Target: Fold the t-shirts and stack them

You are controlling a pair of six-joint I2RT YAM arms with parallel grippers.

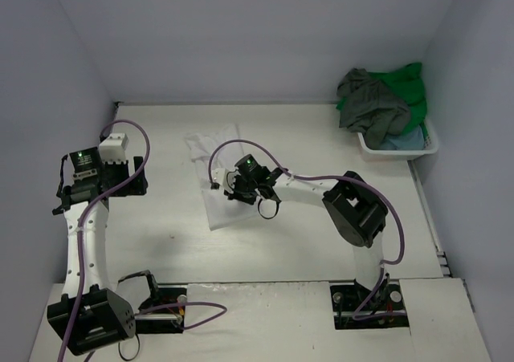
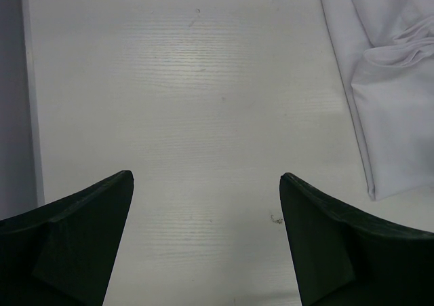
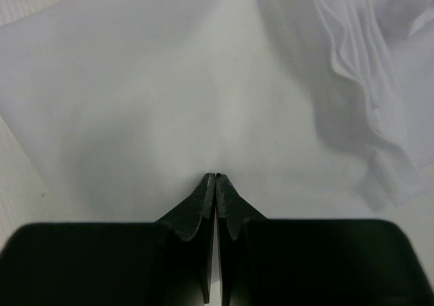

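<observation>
In your right wrist view, the right gripper (image 3: pixel 215 177) sits at bottom centre with its fingers closed tip to tip. The tips rest on the white shirt (image 3: pixel 135 89), which fills the frame and bunches into folds at the upper right. You cannot tell whether any cloth is pinched between them.

Your left wrist view shows the left gripper (image 2: pixel 207 178) spread wide over bare table (image 2: pixel 203 82). The white shirt's edge shows only at the upper right, well apart from those fingers.

Only the top view shows the rest. At its upper right, a basket (image 1: pixel 377 147) holds the grey shirt (image 1: pixel 369 105), green shirt (image 1: pixel 409 89) and blue shirt (image 1: pixel 405 140) in a heap.
</observation>
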